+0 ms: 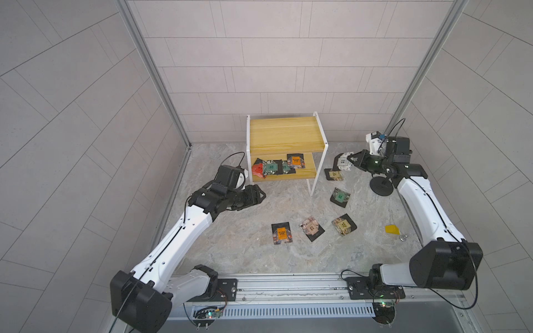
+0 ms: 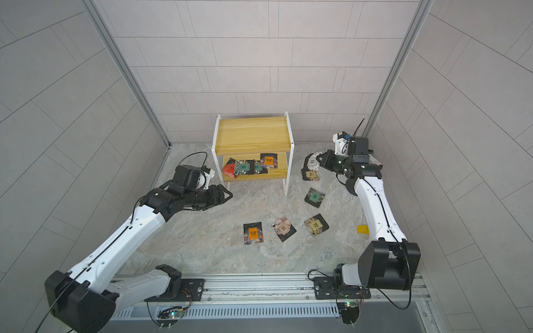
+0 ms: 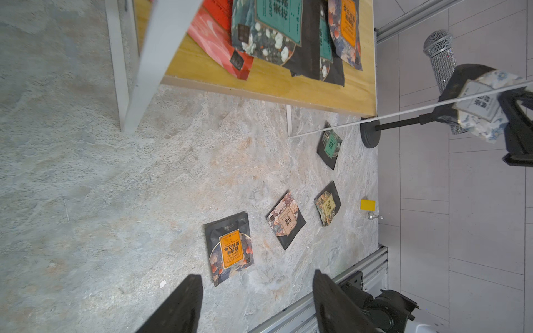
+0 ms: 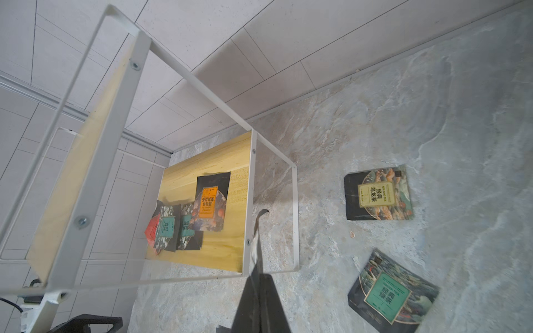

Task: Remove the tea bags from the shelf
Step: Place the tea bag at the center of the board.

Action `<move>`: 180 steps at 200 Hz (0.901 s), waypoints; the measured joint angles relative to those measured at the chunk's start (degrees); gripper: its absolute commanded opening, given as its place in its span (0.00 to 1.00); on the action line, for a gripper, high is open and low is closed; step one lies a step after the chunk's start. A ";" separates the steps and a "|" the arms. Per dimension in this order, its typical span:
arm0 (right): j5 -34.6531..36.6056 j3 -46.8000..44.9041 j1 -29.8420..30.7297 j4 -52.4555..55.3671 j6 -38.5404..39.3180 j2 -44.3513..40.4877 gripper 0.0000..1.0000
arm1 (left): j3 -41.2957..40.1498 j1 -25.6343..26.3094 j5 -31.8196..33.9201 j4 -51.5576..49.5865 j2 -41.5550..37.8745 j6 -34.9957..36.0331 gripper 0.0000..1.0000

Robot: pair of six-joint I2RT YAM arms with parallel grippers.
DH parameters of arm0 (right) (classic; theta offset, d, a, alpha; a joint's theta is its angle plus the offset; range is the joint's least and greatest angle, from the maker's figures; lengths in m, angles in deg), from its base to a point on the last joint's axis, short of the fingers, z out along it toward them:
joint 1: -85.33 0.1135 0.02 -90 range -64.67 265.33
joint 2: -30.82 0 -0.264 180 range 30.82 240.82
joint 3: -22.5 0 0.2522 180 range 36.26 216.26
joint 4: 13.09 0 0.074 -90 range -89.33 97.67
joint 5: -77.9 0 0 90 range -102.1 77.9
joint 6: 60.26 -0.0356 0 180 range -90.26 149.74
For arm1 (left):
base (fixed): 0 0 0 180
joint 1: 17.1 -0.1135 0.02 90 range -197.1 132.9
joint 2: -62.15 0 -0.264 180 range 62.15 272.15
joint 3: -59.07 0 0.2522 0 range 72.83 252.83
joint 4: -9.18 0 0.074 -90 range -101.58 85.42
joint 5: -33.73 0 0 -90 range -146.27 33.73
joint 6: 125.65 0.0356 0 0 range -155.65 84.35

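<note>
The shelf (image 1: 284, 132) stands at the back of the table. On its lower board lie several overlapping tea bags (image 1: 275, 167), red, green and orange, also in the left wrist view (image 3: 274, 28). My left gripper (image 1: 261, 196) hovers open and empty just in front of the shelf's left leg; the fingers (image 3: 184, 302) are spread wide. My right gripper (image 1: 350, 160) is to the right of the shelf, shut on a white tea bag (image 1: 343, 161), seen edge-on in the right wrist view (image 4: 256, 230). Several more tea bags (image 1: 312, 227) lie flat on the table.
A black round-based stand (image 1: 380, 186) with a glittery tube (image 3: 441, 52) is under my right arm. A yellow block (image 1: 392, 229) and a small metal piece (image 1: 403, 238) lie at the right. A metal rail (image 1: 288, 284) runs along the front edge.
</note>
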 measured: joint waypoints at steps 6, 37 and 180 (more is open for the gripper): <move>0.17 -1.64 0.02 0.00 -0.24 -1.95 0.00 | -0.48 0.00 -0.09 0.00 -0.35 -0.04 0.66; 0.94 -9.75 0.74 0.96 -1.22 -12.52 0.00 | -2.67 0.00 -1.07 0.57 -1.66 -0.22 0.65; -5.18 -29.07 36.61 -10.84 -6.51 -23.41 0.00 | -12.24 4.98 -11.80 10.16 -10.10 0.92 0.76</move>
